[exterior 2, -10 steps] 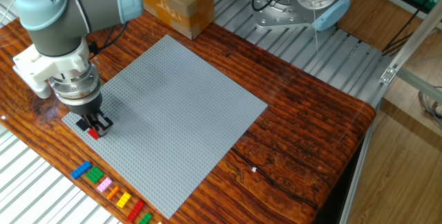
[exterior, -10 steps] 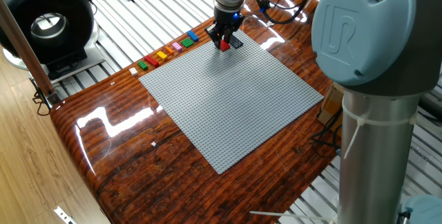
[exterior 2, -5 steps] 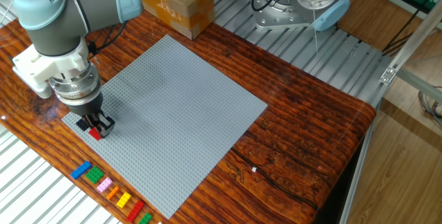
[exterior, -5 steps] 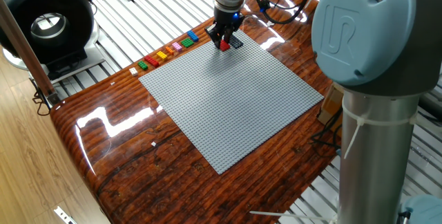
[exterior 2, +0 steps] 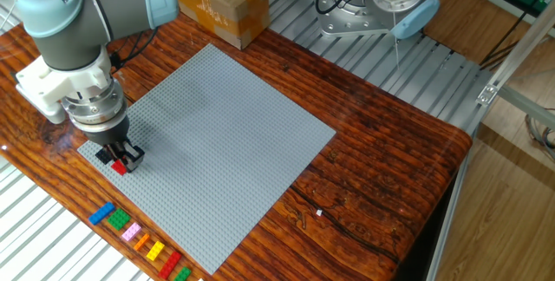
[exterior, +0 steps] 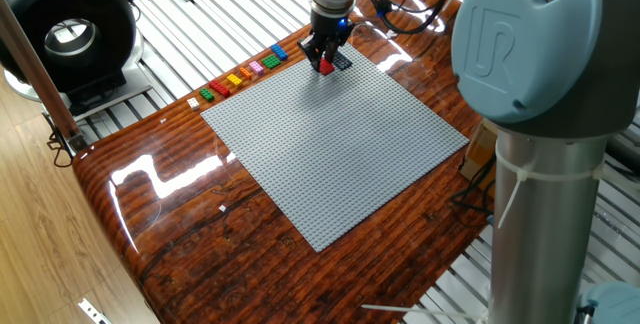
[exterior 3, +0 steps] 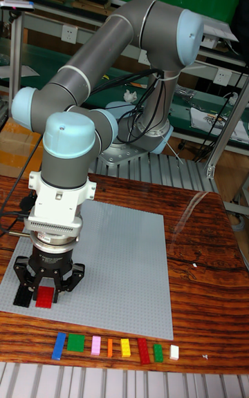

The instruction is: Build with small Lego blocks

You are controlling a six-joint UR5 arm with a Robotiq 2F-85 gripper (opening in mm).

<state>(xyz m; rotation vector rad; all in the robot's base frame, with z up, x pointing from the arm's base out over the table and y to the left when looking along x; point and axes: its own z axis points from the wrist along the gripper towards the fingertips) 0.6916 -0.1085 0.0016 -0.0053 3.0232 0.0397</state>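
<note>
Your two-finger black gripper [exterior 3: 45, 292] is letting go of a small red rectangular plastic brick [exterior 3: 45, 296], jaws parting from its sides, and it sits low over the near corner of the large grey studded baseplate [exterior 2: 225, 133], the corner nearest the supply row. In the fixed views the red brick [exterior 2: 118, 167] looks to be at or just above the studs; you cannot tell from these pictures whether it is already pressed home. Just beside it on the plate lies a small dark flat piece [exterior 3: 23, 297], partly hidden by a finger. The rest of the small Lego blocks wait in a line on the glossy brown wooden table [exterior: 180, 244], just off the plate's edge: a blue brick [exterior 3: 59, 345], a green brick [exterior 3: 75, 343], a pink brick [exterior 3: 95, 345], a thin orange brick [exterior 3: 109, 347], a yellow brick [exterior 3: 125, 347], a longer red brick [exterior 3: 143, 350], another small green brick [exterior 3: 158, 352] and a white piece [exterior 3: 174, 352]. You are most likely in the placing step for this first red brick. Next, with the fingers already parting, you would want to lift vertically so the brick is not dragged off, before going to the row for the next block.
</note>
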